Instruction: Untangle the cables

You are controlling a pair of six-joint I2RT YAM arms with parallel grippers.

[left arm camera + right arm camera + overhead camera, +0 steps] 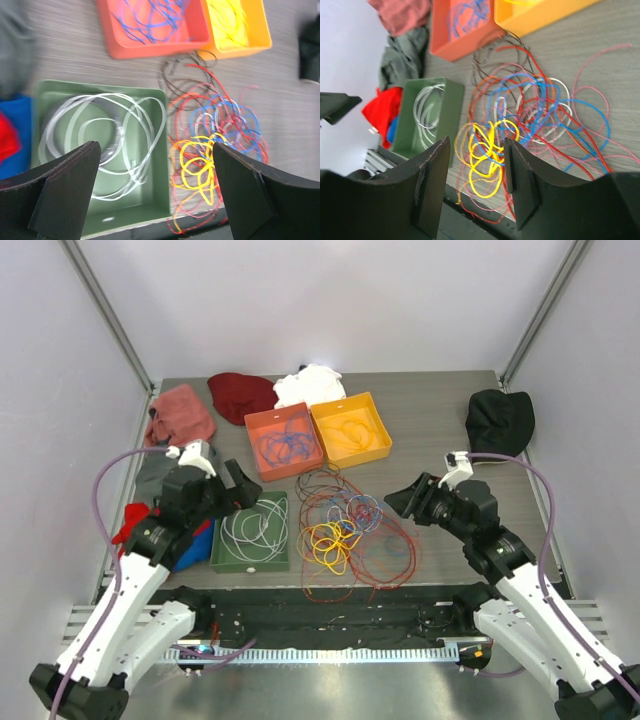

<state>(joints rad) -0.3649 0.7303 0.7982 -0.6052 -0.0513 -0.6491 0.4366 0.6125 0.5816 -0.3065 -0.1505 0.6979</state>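
Top external view: the cables (347,528) lie in 1 loose heap on the worktop (430,430), between the 2 hands and just right of the green tray (284,540). The heap runs slightly longer from far to near, from the orange tray (253,445) and yellow tray (383,425) down to the near edge. Red, blue, yellow, white and dark strands overlap so much that most are hard to trace, and only a few ends can be picked out. The left wrist view is blurred, and its fingers (65,195) and lower border cut off the heap's near loops. White cable is coiled in the green tray, blue in the orange and yellow in the yellow. The left hand (245,490) hangs over the green tray, jaws wide and empty. The right hand (403,502) hangs right of the heap, jaws partly apart, gripping nothing.
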